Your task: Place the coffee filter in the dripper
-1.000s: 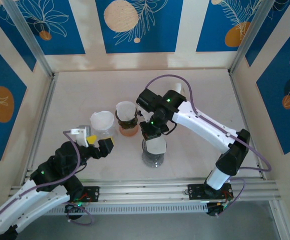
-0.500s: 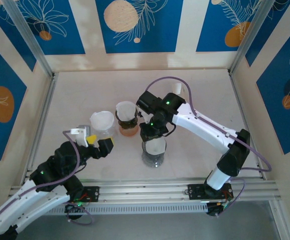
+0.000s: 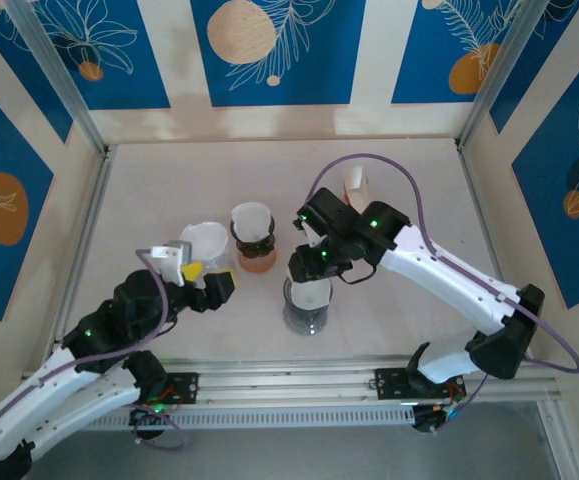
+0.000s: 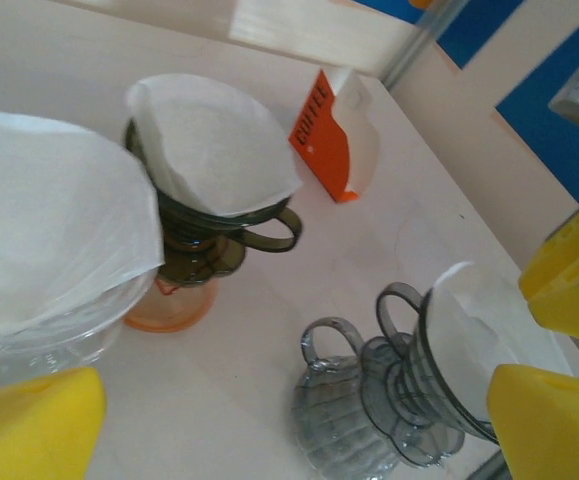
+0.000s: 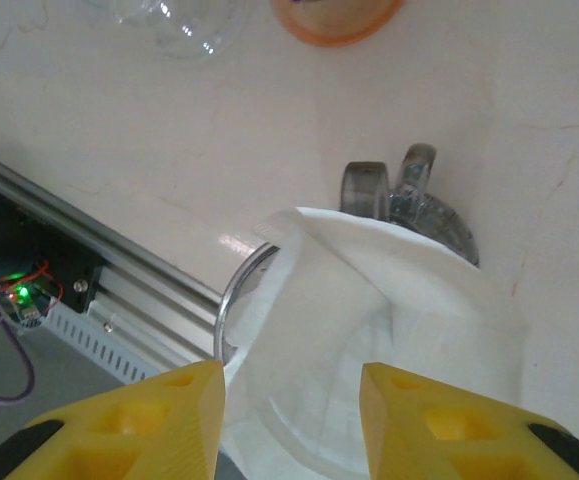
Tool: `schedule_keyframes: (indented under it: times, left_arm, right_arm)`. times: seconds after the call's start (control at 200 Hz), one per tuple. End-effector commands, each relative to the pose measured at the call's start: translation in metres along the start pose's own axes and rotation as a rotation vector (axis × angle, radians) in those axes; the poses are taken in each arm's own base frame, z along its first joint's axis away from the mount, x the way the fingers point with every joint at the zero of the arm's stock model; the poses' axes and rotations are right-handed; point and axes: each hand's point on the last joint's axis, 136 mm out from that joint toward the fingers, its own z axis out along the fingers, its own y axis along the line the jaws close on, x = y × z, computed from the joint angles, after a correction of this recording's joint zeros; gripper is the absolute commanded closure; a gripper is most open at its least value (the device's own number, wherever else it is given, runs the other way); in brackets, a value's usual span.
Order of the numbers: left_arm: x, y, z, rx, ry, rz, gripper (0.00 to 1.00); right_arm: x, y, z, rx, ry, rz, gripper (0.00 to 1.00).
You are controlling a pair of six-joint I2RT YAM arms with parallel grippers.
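The white coffee filter sits opened inside the grey dripper, which stands on a glass server near the table's front. My right gripper hangs just above it, open, yellow fingers either side of the filter and clear of the paper. In the top view the right gripper covers the dripper's far rim. My left gripper is open and empty, to the left of the dripper. In the left wrist view the left gripper faces that dripper and its filter.
A dark dripper with a filter stands on an orange base behind the left gripper. A clear dripper with a filter is left of it. An orange coffee box stands at the back. The metal rail borders the front.
My right gripper has opened and let go of the filter, which now rests in the dripper. The right arm's elbow swung right. My left arm moved a little forward and right.
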Motion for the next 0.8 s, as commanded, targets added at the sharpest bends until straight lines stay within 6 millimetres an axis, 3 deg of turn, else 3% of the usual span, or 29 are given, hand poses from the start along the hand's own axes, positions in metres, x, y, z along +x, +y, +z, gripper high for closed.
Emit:
schedule_keyframes:
  times: [0.0,0.19,0.31,0.54,0.795]
  left_arm:
    - [-0.018,-0.042,0.003,0.164,0.007,0.045,0.06]
    - [-0.008,-0.081,0.029,0.298,0.163,0.068,0.13]
    - [0.007,-0.095,0.044,0.328,0.255,0.086,0.17]
    - [0.039,-0.103,0.059,0.278,0.365,0.193,0.14]
    - [0.063,-0.099,0.072,0.218,0.439,0.234,0.13]
  right_arm:
    - [-0.007,-0.011,-0.009,0.042,-0.099,0.033,0.58]
    - [-0.003,-0.031,-0.016,0.088,-0.191,0.089,0.58]
    - [0.004,-0.049,-0.019,0.143,-0.229,0.117,0.57]
    - [0.017,-0.065,-0.022,0.142,-0.284,0.159,0.5]
    - [0.031,-0.069,-0.008,0.135,-0.242,0.166,0.48]
